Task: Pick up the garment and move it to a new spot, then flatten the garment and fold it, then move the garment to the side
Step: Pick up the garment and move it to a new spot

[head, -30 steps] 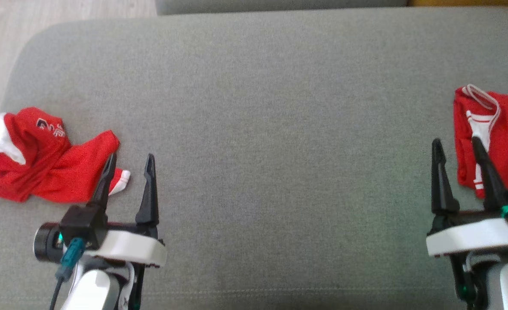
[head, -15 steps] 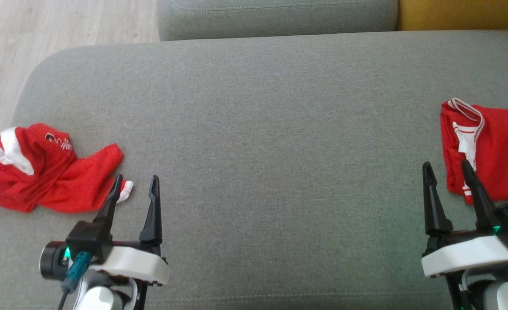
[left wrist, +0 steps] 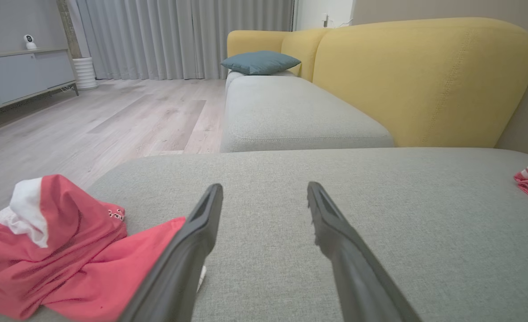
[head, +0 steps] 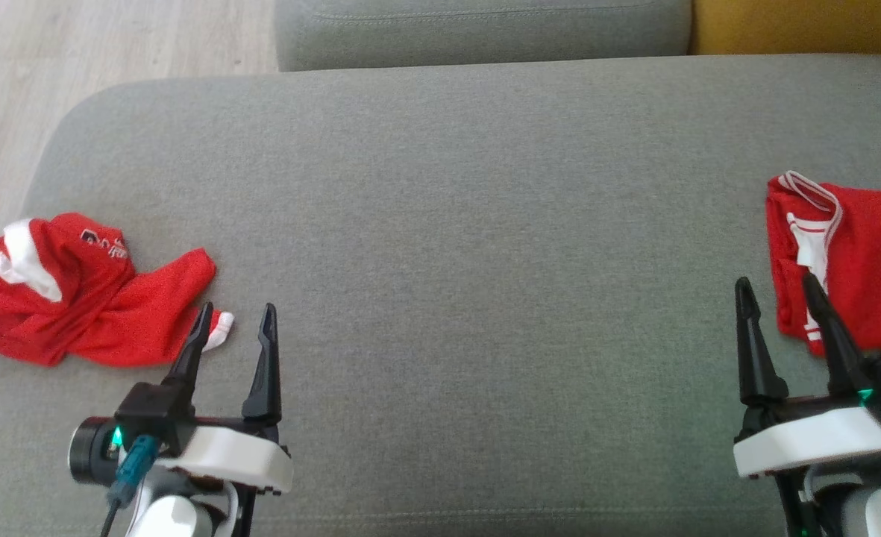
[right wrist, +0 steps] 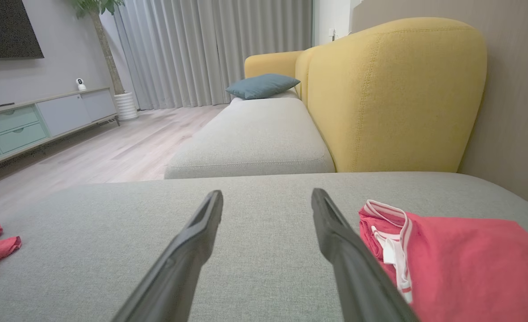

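Observation:
A crumpled red and white garment [head: 74, 306] lies at the left edge of the grey seat cushion [head: 440, 224]. In the left wrist view the same garment [left wrist: 58, 250] sits just left of my fingers. My left gripper [head: 236, 307] is open and empty, and its left fingertip overlaps the garment's hem in the head view. A second red garment [head: 865, 261], folded flat with white trim, rests at the right edge. My right gripper [head: 774, 280] stands open and empty just left of it. The right wrist view shows this folded garment [right wrist: 460, 259] beside my right finger.
Another grey cushion [head: 485, 30] adjoins the far side, with a yellow backrest [left wrist: 424, 80] to the right and a blue pillow [left wrist: 259, 61] further off. Wooden floor [head: 74, 45] lies past the cushion's rounded left corner. The wide middle of the cushion lies between the two garments.
The head camera tilted, shifting the whole picture downward about a second ago; since then it is steady. Both grippers and both garments keep their places relative to each other.

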